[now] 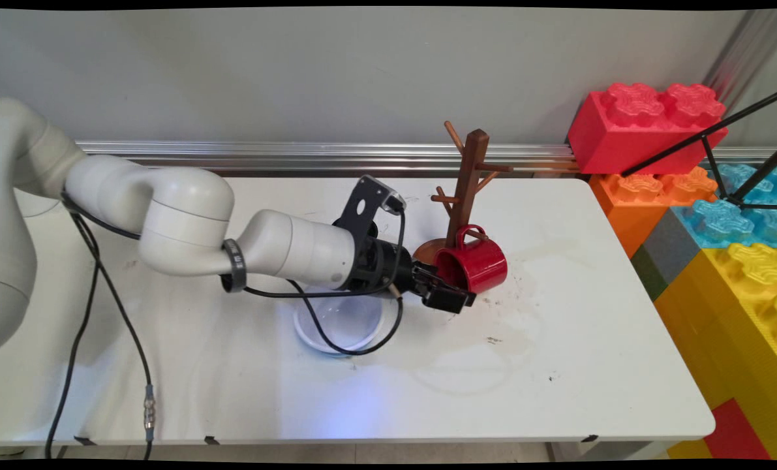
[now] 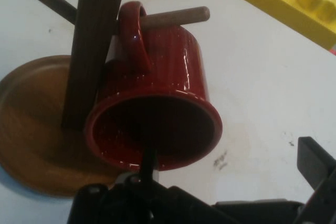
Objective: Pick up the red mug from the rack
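The red mug point(image 1: 476, 264) point(image 2: 168, 72) is seen hung by its handle on a low peg point(image 2: 178, 17) of the brown wooden mug tree point(image 1: 466, 176) point(image 2: 97, 35), tilted with its mouth turned towards the gripper point(image 1: 450, 287) point(image 2: 231, 161). The gripper is held wide at the mug's rim, one finger reaching into the mouth and the other kept apart outside the wall, so nothing is gripped. A white bowl point(image 1: 342, 323) is partly covered by the wrist on the white table point(image 1: 558, 365).
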Motion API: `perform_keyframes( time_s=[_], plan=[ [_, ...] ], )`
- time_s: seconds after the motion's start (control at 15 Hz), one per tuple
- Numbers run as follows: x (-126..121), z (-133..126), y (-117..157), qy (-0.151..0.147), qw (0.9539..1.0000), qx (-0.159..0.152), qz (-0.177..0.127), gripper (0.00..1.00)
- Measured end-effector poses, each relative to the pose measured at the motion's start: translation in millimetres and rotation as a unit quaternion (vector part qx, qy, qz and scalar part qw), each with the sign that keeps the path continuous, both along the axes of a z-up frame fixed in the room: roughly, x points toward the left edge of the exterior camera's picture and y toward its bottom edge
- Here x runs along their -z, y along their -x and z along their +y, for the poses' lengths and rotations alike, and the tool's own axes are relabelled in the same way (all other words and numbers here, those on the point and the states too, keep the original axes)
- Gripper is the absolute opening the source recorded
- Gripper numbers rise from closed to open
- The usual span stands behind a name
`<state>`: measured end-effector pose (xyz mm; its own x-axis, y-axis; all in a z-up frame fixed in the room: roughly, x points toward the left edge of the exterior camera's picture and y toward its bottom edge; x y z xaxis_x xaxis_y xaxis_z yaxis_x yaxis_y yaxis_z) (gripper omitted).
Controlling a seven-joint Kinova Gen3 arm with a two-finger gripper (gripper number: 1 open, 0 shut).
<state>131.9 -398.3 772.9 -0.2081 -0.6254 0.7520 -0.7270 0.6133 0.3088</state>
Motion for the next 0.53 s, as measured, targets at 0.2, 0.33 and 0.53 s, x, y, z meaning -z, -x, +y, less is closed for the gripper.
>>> perform_keyframes(
  time_s=[0.2, 0.33, 0.53],
  plan=[
    [8.8, -3.6, 10.5, -0.007, 0.9999, -0.008, 0.013, 1.0],
    [13.0, -5.5, 15.9, -0.011, 0.9997, -0.012, 0.018, 1.0],
    [18.5, -8.3, 22.7, -0.015, 0.9994, -0.017, 0.026, 1.0]
  ],
)
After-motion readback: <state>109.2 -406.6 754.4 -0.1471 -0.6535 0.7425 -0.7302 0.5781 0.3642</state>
